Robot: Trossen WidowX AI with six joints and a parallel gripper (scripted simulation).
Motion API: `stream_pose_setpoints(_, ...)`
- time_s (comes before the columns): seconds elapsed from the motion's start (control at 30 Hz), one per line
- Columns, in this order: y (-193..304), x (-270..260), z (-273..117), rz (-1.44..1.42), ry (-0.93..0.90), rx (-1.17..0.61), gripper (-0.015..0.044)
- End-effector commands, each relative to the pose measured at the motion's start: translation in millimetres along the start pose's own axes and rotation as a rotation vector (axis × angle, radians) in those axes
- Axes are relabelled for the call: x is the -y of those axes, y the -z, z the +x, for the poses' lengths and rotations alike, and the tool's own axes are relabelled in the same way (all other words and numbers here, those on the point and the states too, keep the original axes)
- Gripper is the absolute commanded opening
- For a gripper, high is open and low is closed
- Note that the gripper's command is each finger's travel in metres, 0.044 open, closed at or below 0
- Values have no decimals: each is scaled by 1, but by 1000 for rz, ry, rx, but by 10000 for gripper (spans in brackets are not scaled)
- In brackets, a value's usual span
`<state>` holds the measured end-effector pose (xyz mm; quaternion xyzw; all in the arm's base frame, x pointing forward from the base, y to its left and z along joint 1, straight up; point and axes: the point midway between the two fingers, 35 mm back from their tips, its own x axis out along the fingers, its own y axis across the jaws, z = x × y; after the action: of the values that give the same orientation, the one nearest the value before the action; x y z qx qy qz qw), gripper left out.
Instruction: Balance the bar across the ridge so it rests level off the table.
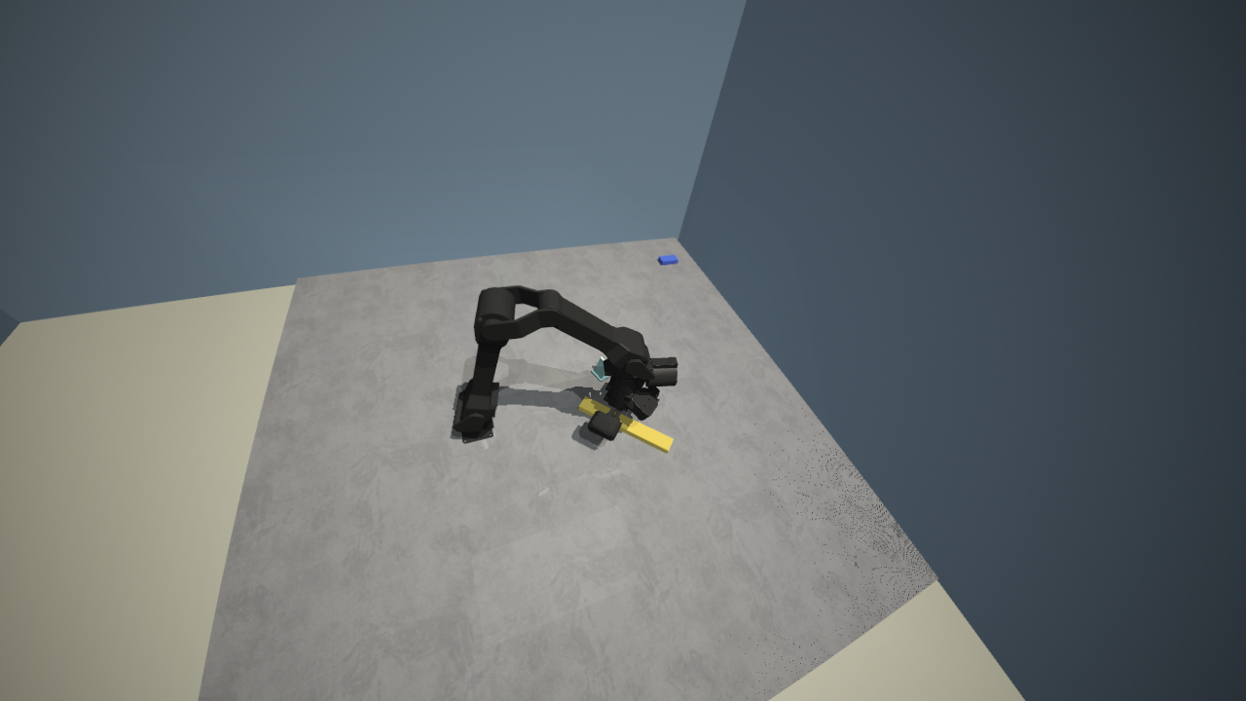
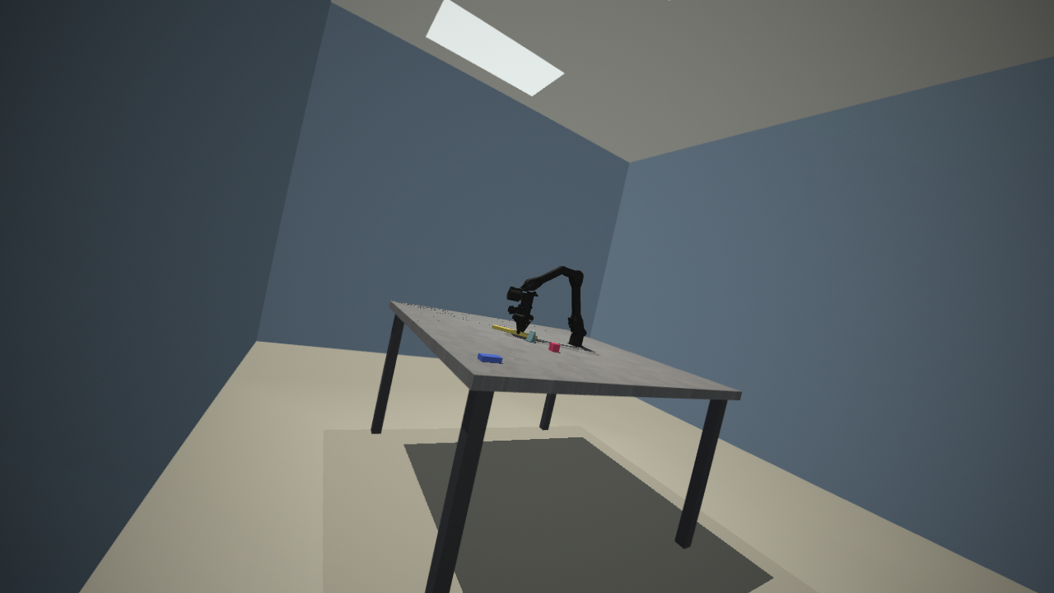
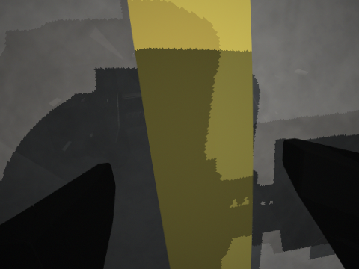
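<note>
The yellow bar [image 1: 648,434] [image 2: 503,328] [image 3: 187,112] lies flat on the table [image 1: 391,540] [image 2: 618,375]. The small teal ridge [image 1: 600,371] [image 2: 531,336] stands close beside the bar's end nearer the arm base and is out of the wrist view. My gripper [image 2: 520,331] [image 3: 199,163] is open and points down above the bar. In the wrist view the bar runs lengthwise between the two fingers, with a gap on each side and a wider one on the left. The fingertips are hidden in the top view.
A red cube [image 2: 554,347] sits on the table beyond the ridge from the bar, hidden in the top view. A blue block [image 1: 667,259] [image 2: 490,358] lies near a table corner. The arm's base [image 1: 475,413] [image 2: 576,336] stands on the table.
</note>
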<state>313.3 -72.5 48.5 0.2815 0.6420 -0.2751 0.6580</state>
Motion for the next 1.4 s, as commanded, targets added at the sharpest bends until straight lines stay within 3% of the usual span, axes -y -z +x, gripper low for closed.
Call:
stream_pose_setpoints(0.0,-1,0,1,6,3,4,315)
stream_pose_setpoints(0.17,-1,0,1,6,3,4,315)
stream_pose_setpoints(0.4,0,0,1,0,0,0,131)
stream_pose_setpoints(0.57,0,0,1,0,0,0,98)
stream_pose_setpoints(0.7,-1,-1,-6,1,0,0,0)
stream_pose_setpoints(1.37,-4,-3,-56,4,2,3,0)
